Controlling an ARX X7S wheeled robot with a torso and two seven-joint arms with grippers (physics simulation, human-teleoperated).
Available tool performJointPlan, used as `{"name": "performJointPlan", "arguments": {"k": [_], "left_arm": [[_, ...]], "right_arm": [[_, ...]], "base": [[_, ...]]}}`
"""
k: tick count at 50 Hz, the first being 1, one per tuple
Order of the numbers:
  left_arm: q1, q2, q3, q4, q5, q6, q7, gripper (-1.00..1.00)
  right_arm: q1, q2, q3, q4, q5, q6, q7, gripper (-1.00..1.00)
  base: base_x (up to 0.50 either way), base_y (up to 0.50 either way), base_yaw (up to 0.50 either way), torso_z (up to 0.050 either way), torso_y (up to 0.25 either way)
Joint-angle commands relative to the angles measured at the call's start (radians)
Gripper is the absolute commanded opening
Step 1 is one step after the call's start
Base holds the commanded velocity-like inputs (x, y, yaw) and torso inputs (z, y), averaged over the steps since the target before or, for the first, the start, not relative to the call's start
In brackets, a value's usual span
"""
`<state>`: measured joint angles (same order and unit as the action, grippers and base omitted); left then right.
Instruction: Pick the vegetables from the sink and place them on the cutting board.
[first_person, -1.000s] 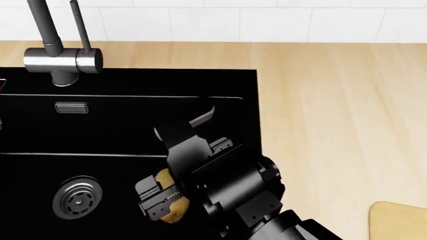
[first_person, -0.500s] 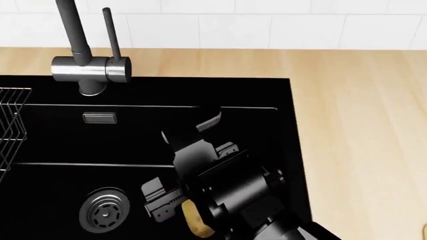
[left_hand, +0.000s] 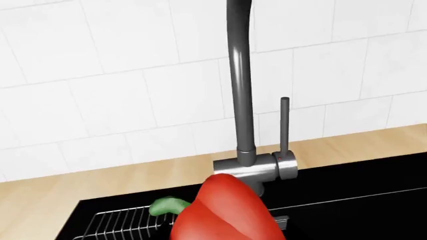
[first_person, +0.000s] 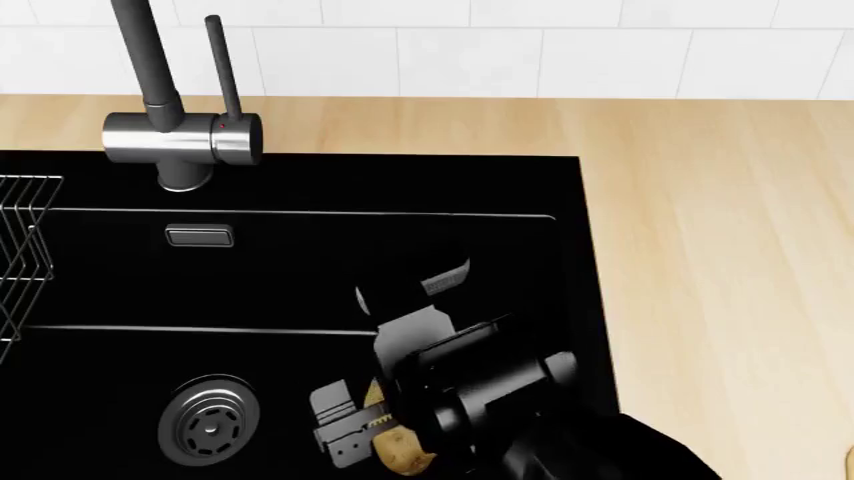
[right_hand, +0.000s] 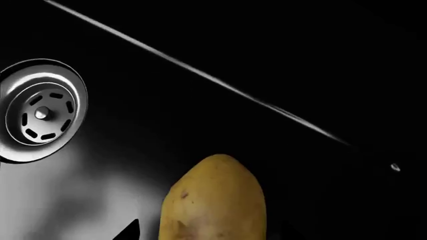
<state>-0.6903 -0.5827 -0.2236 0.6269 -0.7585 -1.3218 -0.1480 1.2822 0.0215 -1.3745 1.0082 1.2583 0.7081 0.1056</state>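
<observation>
In the head view my right gripper (first_person: 352, 426) hangs over the black sink (first_person: 120, 290), open above the tan speckled potato (first_person: 400, 455) to the right of the steel drain (first_person: 210, 421). The right wrist view shows the potato (right_hand: 213, 202) close up, on the basin floor, with one dark fingertip (right_hand: 130, 231) beside it. The red bell pepper (left_hand: 223, 212) with its green stem (left_hand: 167, 205) fills the bottom of the left wrist view, lifted in front of the faucet (left_hand: 241, 100). My left gripper's fingers are hidden behind it. Only a sliver of the cutting board (first_person: 850, 462) shows at the head view's right edge.
The grey faucet (first_person: 167, 120) stands at the sink's back rim, with the overflow plate (first_person: 200, 236) below it. A wire rack (first_person: 20, 250) sits at the sink's left side. Pale wooden countertop (first_person: 721, 250) runs to the right, and white tiled wall (first_person: 534, 45) lies behind.
The head view panned left, taking the cutting board almost out of frame. My right gripper, not yet holding the potato, shifted slightly right and toward the sink's front.
</observation>
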Motion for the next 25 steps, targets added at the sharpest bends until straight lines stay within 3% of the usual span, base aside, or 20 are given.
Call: {"name": "performJointPlan", "arguments": {"k": [1,2,3,4,6,8,9,10,16,17,25], "left_arm": [[0.044,0.001,-0.082,0.042,-0.036,-0.023,0.033,-1.0],[0.055,0.011,-0.108,0.064,-0.055,-0.044,0.023,-1.0],[0.081,-0.041,-0.234,0.037,-0.105,-0.05,0.094,-1.0],[0.085,-0.054,-0.25,0.033,-0.112,-0.052,0.106,-1.0],[0.046,-0.023,-0.077,0.071,-0.052,-0.059,0.025,-1.0],[0.025,0.011,-0.036,0.061,-0.037,-0.055,-0.005,-1.0],[0.025,0.016,-0.036,0.052,-0.034,-0.048,-0.005,-1.0],[0.069,-0.011,-0.167,0.025,-0.076,-0.025,0.063,-1.0],[0.071,0.0,-0.09,0.044,-0.043,-0.013,0.027,-1.0],[0.074,-0.001,-0.093,0.042,-0.043,-0.009,0.03,-1.0],[0.086,-0.007,-0.095,0.044,-0.046,0.002,0.033,-1.0]], "right_arm": [[0.014,-0.021,-0.173,0.081,0.173,-0.06,-0.042,1.0],[0.014,-0.021,-0.174,0.092,0.173,-0.064,-0.038,1.0],[0.014,-0.021,-0.175,0.096,0.174,-0.062,-0.042,1.0],[0.014,-0.021,-0.175,0.1,0.176,-0.064,-0.045,1.0],[0.009,-0.021,-0.171,0.103,0.187,-0.067,-0.056,1.0],[0.004,-0.021,-0.173,0.101,0.193,-0.074,-0.061,1.0],[0.003,-0.021,-0.177,0.1,0.192,-0.072,-0.059,1.0],[0.0,-0.021,-0.177,0.103,0.193,-0.073,-0.063,1.0],[-0.003,-0.021,-0.176,0.111,0.199,-0.085,-0.089,1.0],[-0.002,-0.021,-0.178,0.11,0.198,-0.086,-0.089,-1.0],[0.026,-0.021,-0.182,0.083,0.19,-0.091,-0.093,-1.0]], "base": [[0.0,0.0,0.0,0.0,0.0],[0.0,0.0,0.0,0.0,0.0],[0.0,0.0,0.0,0.0,0.0],[0.0,0.0,0.0,0.0,0.0],[0.0,0.0,0.0,0.0,0.0],[0.0,0.0,0.0,0.0,0.0],[0.0,0.0,0.0,0.0,0.0],[0.0,0.0,0.0,0.0,0.0],[0.0,0.0,0.0,0.0,0.0],[0.0,0.0,0.0,0.0,0.0],[0.0,0.0,0.0,0.0,0.0]]}}
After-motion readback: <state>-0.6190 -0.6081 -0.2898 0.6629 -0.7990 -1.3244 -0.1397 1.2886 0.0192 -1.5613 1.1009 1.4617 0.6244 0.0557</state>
